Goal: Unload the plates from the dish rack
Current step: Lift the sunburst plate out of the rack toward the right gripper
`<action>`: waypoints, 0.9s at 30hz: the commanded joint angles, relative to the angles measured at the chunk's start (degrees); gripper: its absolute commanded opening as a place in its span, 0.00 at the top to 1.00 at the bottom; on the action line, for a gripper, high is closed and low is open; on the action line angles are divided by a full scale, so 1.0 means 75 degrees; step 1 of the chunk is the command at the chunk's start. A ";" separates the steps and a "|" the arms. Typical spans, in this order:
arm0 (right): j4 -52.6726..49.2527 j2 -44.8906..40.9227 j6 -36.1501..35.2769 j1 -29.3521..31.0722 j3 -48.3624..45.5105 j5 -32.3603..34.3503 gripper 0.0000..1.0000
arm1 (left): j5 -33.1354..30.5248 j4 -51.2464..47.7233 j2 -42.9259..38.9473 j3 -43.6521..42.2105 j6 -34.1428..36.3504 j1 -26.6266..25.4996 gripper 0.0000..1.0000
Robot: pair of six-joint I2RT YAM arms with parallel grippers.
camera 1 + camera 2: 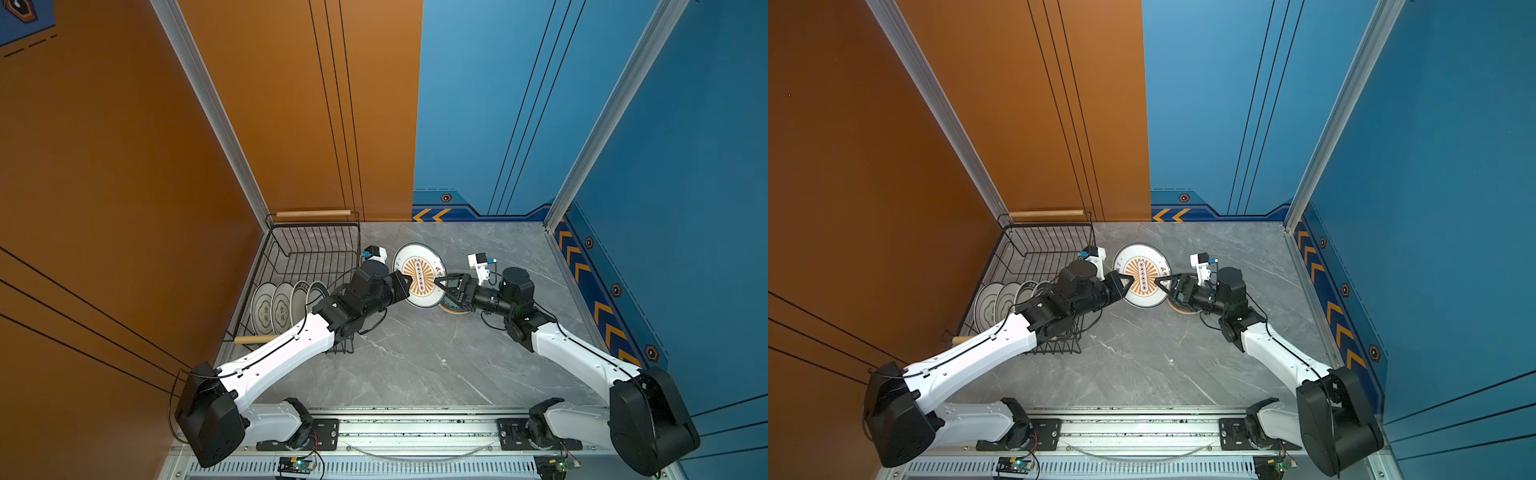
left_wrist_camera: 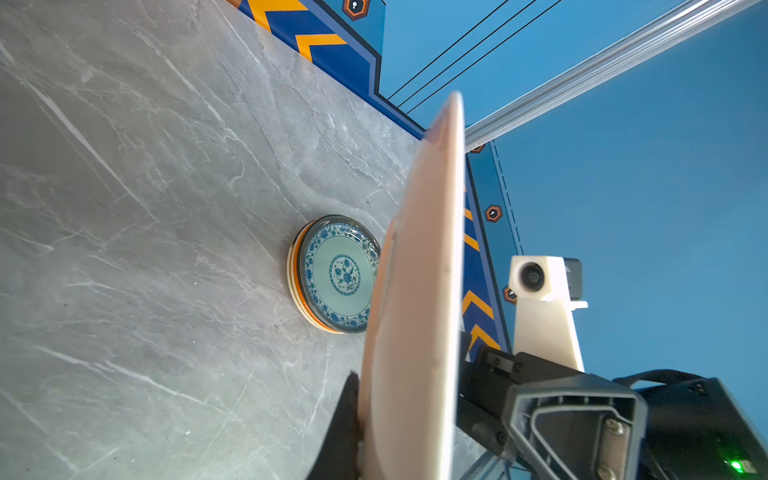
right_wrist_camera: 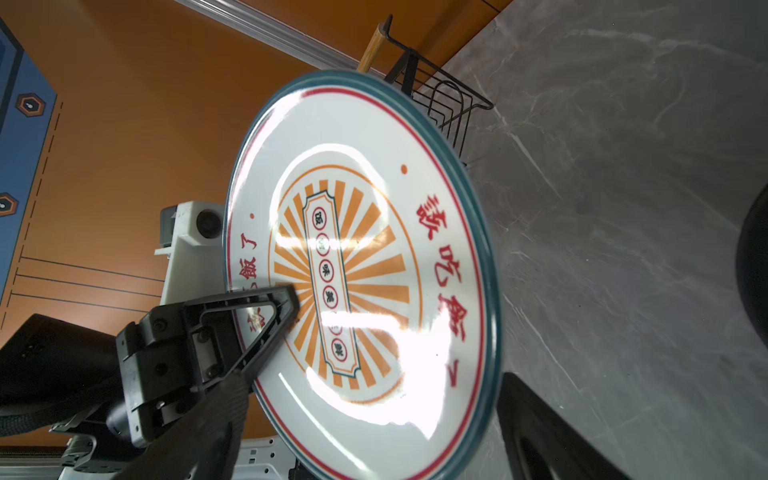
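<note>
A large white plate (image 1: 420, 266) (image 1: 1142, 259) with a dark rim and an orange sunburst emblem hangs tilted above the table. My left gripper (image 1: 408, 282) (image 1: 1131, 281) is shut on its left edge; in the left wrist view the plate (image 2: 419, 270) is edge-on in the gripper (image 2: 374, 407). My right gripper (image 1: 443, 291) (image 1: 1163, 289) is open, its jaws on either side of the plate's right edge (image 3: 374, 187). Several white plates (image 1: 266, 309) (image 1: 990, 305) stand upright in the black wire dish rack (image 1: 316, 226) (image 1: 1050, 226).
A stack of small plates (image 2: 336, 274) with a teal-patterned one on top lies on the grey table, partly under my right gripper (image 1: 451, 311). The rack stands against the orange wall at left. The blue wall borders the table at right.
</note>
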 commanded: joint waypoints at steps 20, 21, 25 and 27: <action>0.4213 0.1377 0.2176 0.0032 -0.0365 -0.0684 0.82 | 0.0960 0.1656 0.1243 0.0491 -0.0409 -0.0193 0.92; 0.4342 0.1434 0.2256 -0.0002 -0.0376 -0.0697 0.84 | 0.1026 0.1643 0.1337 0.0526 -0.0404 -0.0188 0.91; 0.4724 0.1553 0.2534 -0.0169 -0.0400 -0.0732 0.94 | 0.1222 0.1617 0.1732 0.0676 -0.0416 -0.0184 0.89; 0.4794 0.1579 0.2577 -0.0245 -0.0372 -0.0756 1.00 | 0.1320 0.1628 0.1930 0.0750 -0.0403 -0.0182 0.87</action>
